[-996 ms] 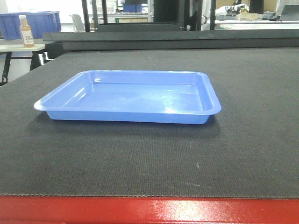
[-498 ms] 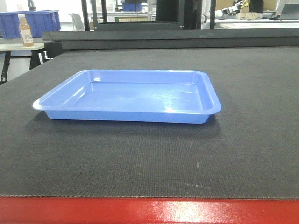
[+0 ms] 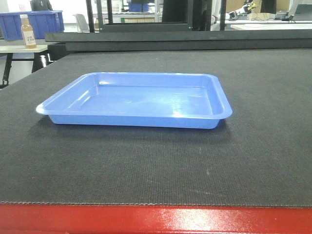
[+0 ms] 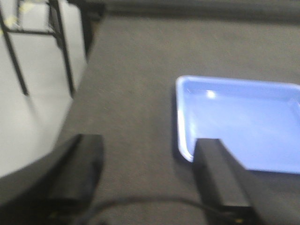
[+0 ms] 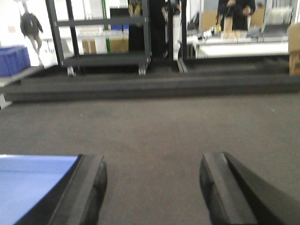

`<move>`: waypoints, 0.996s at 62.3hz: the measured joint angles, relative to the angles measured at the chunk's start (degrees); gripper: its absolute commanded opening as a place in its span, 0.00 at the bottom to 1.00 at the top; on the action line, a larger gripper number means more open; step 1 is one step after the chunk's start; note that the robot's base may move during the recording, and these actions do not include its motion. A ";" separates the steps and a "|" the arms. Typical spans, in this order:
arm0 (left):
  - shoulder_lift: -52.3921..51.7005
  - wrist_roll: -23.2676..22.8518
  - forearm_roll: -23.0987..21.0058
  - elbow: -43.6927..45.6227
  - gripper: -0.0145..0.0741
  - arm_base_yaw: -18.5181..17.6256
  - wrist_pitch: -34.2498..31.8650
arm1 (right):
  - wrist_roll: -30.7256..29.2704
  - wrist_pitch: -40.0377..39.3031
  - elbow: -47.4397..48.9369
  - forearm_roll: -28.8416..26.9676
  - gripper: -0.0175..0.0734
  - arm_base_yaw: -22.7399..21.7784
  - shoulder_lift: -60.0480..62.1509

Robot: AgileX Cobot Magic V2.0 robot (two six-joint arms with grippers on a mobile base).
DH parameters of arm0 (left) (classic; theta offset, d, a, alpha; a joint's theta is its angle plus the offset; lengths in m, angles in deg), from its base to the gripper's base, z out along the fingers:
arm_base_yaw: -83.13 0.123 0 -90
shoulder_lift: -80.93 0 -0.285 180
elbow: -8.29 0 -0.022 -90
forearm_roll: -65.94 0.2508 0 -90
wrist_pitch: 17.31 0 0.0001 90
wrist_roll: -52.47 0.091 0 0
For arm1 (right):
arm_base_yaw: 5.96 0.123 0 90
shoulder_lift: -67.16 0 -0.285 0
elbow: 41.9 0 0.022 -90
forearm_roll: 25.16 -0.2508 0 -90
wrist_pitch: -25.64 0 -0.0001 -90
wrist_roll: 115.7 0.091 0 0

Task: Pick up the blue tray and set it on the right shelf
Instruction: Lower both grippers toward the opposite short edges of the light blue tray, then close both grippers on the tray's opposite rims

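Observation:
The blue tray (image 3: 134, 100) lies flat and empty on the dark mat, left of centre in the front view. In the left wrist view my left gripper (image 4: 147, 154) hangs open over bare mat, its right finger just at the near-left corner of the tray (image 4: 239, 124). My right gripper (image 5: 152, 176) is open too, above bare mat, and a slice of the tray (image 5: 33, 180) shows beside its left finger. Neither gripper appears in the front view. The right shelf is out of view.
The mat-topped table has a red front edge (image 3: 156, 220). At the back left stand a small bottle (image 3: 28, 32) and a dark-blue bin (image 3: 39, 22). A raised dark ledge (image 3: 185, 39) runs along the far side. A black wheeled rack (image 5: 101, 37) stands beyond.
The tray sits a few pixels farther right in the front view than half a second ago, and the background shifts slightly, as from small camera motion.

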 measured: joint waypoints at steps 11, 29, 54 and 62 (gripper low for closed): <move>11.36 1.56 0.00 5.49 0.64 -6.88 1.17 | 0.00 4.08 10.17 0.00 0.81 6.26 -12.51; 36.45 2.37 -0.18 26.37 0.64 -10.97 12.40 | 0.00 24.76 34.24 -0.11 0.81 20.58 -38.42; 64.72 -0.30 3.88 51.63 0.64 -11.04 24.63 | 8.13 37.91 57.91 2.30 0.81 23.06 -70.81; 71.09 -3.49 6.31 56.67 0.64 -11.09 25.91 | 17.15 39.96 62.04 8.23 0.81 23.06 -77.00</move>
